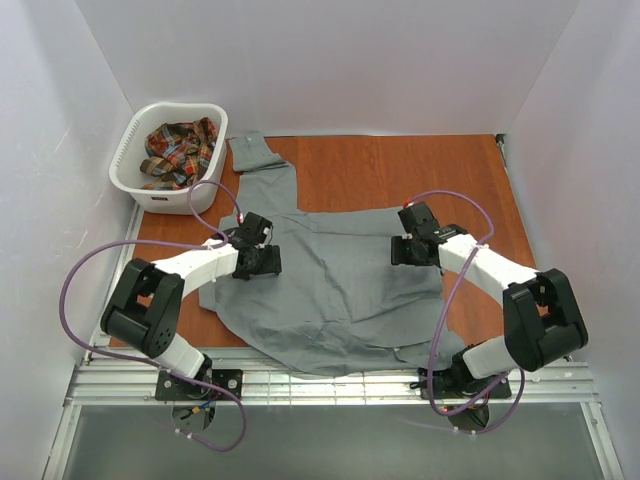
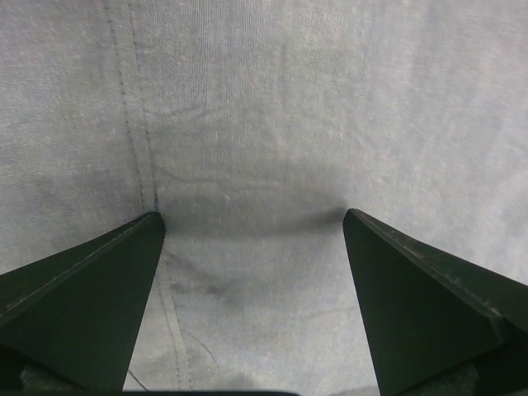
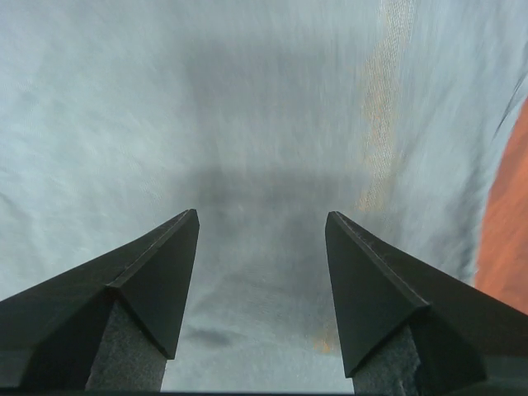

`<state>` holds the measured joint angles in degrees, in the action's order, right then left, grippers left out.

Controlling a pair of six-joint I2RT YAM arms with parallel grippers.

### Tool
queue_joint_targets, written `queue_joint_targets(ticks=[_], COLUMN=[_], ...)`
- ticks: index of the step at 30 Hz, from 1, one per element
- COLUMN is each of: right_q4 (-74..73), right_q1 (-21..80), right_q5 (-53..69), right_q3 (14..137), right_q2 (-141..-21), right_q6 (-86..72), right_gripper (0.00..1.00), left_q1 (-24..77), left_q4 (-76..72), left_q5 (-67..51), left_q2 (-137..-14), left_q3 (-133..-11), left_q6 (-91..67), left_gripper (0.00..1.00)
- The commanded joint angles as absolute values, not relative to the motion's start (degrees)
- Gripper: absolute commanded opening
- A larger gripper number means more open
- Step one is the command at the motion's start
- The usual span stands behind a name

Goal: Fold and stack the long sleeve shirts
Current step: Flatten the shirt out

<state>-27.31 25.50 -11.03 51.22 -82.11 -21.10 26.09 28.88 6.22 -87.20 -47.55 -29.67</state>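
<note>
A plain grey long sleeve shirt [image 1: 330,285] lies spread on the wooden table, with one sleeve [image 1: 255,155] reaching toward the back left. My left gripper [image 1: 268,262] hovers low over the shirt's left side. It is open, and only grey cloth [image 2: 264,124] and a stitched seam [image 2: 140,124] show between its fingers [image 2: 99,289]. My right gripper [image 1: 400,250] stands open over the shirt's right part, with nothing between its fingers [image 3: 148,280] above the cloth [image 3: 247,107]. A plaid long sleeve shirt [image 1: 180,150] lies crumpled in the basket.
The white plastic laundry basket [image 1: 135,135] stands at the back left corner. Bare orange-brown table [image 1: 400,170] shows behind and right of the grey shirt, also at the right wrist view's edge [image 3: 507,214]. White walls enclose three sides. A metal rail [image 1: 330,385] runs along the near edge.
</note>
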Motion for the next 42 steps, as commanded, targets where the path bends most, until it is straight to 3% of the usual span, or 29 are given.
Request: queue_joint_targets(ticks=[1,9,14,23,27,31,35,42], right_q4=[-24.97,-20.66,-18.28,-21.26,-26.62,-26.98,-26.02,-25.93], right_q1=[25.31,22.77,15.92,7.03,7.29,8.08,8.26,7.21], right_q5=[-8.87,-11.6,-11.34,-11.07,-11.86,-12.39,-9.58,-6.77], right_q3=[49.4,51.76,57.29,90.93,102.04,91.96,71.43,51.1], right_q2=[-82.61,-91.57,-99.65,-121.01,-122.71,-111.47,-94.28,-74.99], right_q6=[-25.84,-24.52,-21.1,-14.87,-11.7,-11.69,-15.72,-21.27], right_gripper=[0.58,0.57,0.56,0.57,0.59,0.6,0.61,0.68], left_q1=[25.75,25.49,25.31,22.77,22.68,22.68,22.68,21.45], left_q4=[29.18,28.92,28.74,29.53,30.06,30.23,31.55,34.81], left_q5=[7.91,6.42,5.01,0.18,0.09,1.31,3.43,3.69], left_q2=[-90.86,-99.75,-107.57,-123.74,-119.91,-107.08,-88.74,-70.23], left_q3=[-48.6,-55.36,-62.38,-82.25,-86.4,-77.74,-63.66,-42.2], left_q6=[-31.11,-30.76,-29.71,-27.52,-26.54,-29.35,-34.53,-44.11], left_gripper=[0.84,0.84,0.84,0.85,0.88,0.89,0.89,0.81])
